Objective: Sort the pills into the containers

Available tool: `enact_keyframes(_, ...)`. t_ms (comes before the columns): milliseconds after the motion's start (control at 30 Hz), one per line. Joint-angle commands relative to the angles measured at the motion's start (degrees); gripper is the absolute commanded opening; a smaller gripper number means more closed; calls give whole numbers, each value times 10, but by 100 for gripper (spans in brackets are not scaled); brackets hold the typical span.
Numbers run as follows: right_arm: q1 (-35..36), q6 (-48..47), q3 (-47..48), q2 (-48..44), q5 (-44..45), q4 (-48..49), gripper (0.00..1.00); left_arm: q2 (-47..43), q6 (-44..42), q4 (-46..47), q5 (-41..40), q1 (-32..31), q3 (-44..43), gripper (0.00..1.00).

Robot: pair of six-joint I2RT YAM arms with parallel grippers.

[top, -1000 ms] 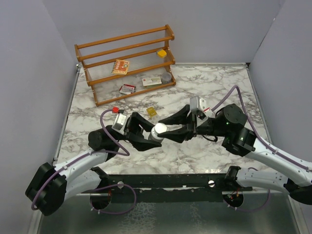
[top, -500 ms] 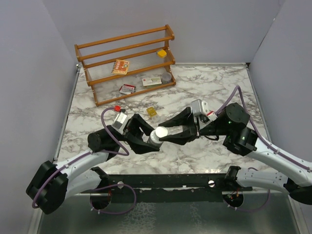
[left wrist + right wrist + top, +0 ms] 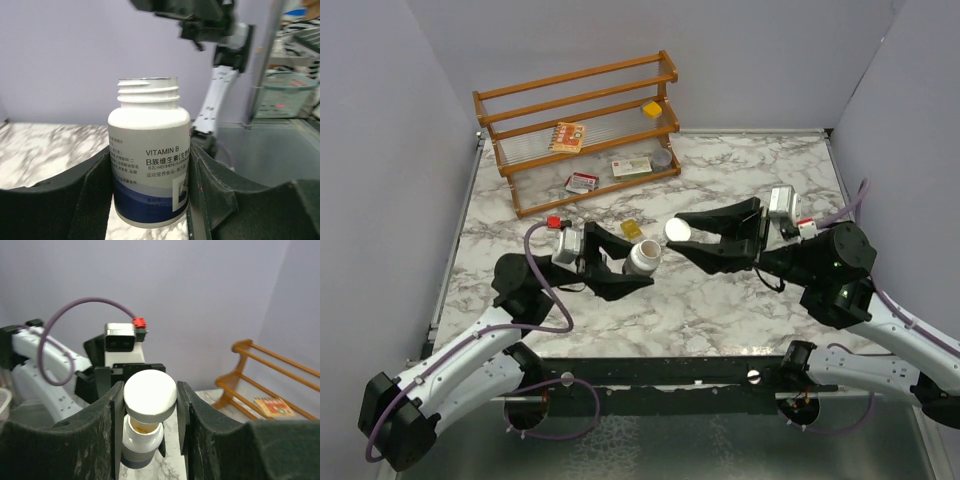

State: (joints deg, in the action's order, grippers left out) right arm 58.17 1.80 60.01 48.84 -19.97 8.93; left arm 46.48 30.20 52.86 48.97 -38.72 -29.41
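The bottle (image 3: 149, 150), white with a blue band and a "VITAMIN B" label, stands uncapped between the fingers of my left gripper (image 3: 150, 197), which is shut on its body. From above, this bottle (image 3: 642, 259) sits at the table's middle in the left gripper (image 3: 638, 264). My right gripper (image 3: 150, 396) is shut on the white cap (image 3: 150, 390) and holds it just above and apart from the bottle's open neck (image 3: 142, 437), where yellowish contents show. In the top view the cap (image 3: 679, 229) hangs right of the bottle in the right gripper (image 3: 682, 233). A small yellow rectangular thing (image 3: 632, 229) lies behind the bottle.
A wooden rack (image 3: 578, 130) stands at the back left, holding printed boxes (image 3: 567, 136), a yellow cube (image 3: 652, 108) and a round grey tin (image 3: 662, 157). A small box (image 3: 582, 182) lies at its foot. Grey walls close in the marble table (image 3: 760, 180).
The cap has come off the bottle: my right gripper carried it up and to the right. The left gripper shifted the bottle slightly toward the back.
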Motion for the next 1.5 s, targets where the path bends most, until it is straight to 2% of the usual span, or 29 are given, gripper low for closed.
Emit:
enact_keyframes(0,-1,23,-9,3,186,1,6,-7,-145,-265,-142,0,-45,0)
enact_keyframes(100,-1,26,-6,19,248,-17,2,8,-189,-364,-224,-2,-73,0)
enact_keyframes(233,-1,26,-7,47,324,-34,1,36,-218,-437,-305,-8,-94,0)
enact_keyframes(600,-2,51,-67,115,502,-5,1,61,-248,-483,-373,-10,-93,0)
enact_keyframes(700,-4,58,-82,126,525,1,1,79,-246,-492,-390,-10,-88,0)
enact_keyframes(900,-40,79,-90,141,509,1,1,118,-238,-478,-393,-10,-74,0)
enact_keyframes(1067,-140,119,-82,169,396,-4,1,136,-242,-475,-403,-10,-72,0)
enact_keyframes(1300,-233,147,-76,238,319,21,1,183,-250,-476,-411,-9,-81,0)
enact_keyframes(1467,-258,150,-107,257,314,64,1,219,-259,-476,-411,-9,-87,0)
